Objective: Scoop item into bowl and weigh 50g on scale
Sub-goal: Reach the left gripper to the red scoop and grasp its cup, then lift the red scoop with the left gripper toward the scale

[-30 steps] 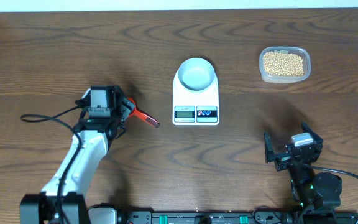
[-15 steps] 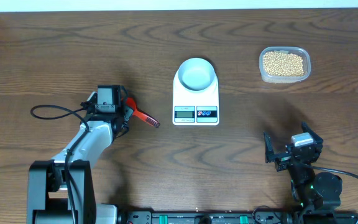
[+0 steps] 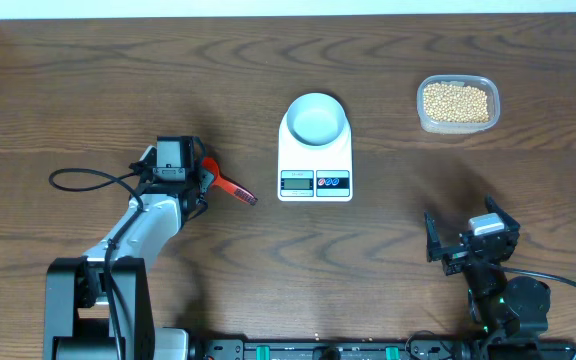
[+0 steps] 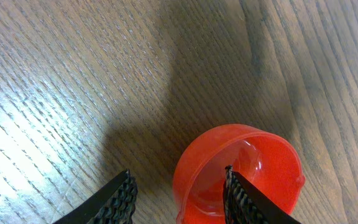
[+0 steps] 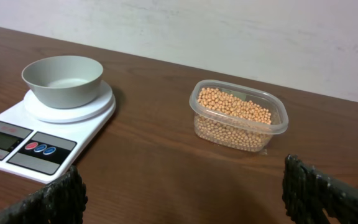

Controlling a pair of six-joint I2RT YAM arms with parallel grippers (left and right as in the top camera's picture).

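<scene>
A red scoop (image 3: 232, 188) lies left of the scale (image 3: 315, 183), its round cup (image 4: 253, 162) under my left gripper (image 3: 200, 176). In the left wrist view my left gripper (image 4: 179, 175) straddles the cup's left wall. One finger (image 4: 238, 193) is inside the cup; the other (image 4: 120, 196) is outside, with a gap to the wall. The white bowl (image 3: 316, 120) (image 5: 62, 79) sits on the scale (image 5: 17, 143) and looks empty. The tan beans (image 3: 455, 101) (image 5: 232, 112) fill a clear tub at the back right. My right gripper (image 3: 468, 242) (image 5: 182, 174) stands open over bare table, near the front.
The clear plastic tub (image 3: 457, 124) (image 5: 278, 124) stands to the right of the scale. A black cable (image 3: 78, 183) loops in the air left of my left arm. The table's far edge meets a pale wall.
My left arm swung and its gripper came down a little over the scoop's cup, with the jaws narrowing. The right arm, scale and tub have not moved.
</scene>
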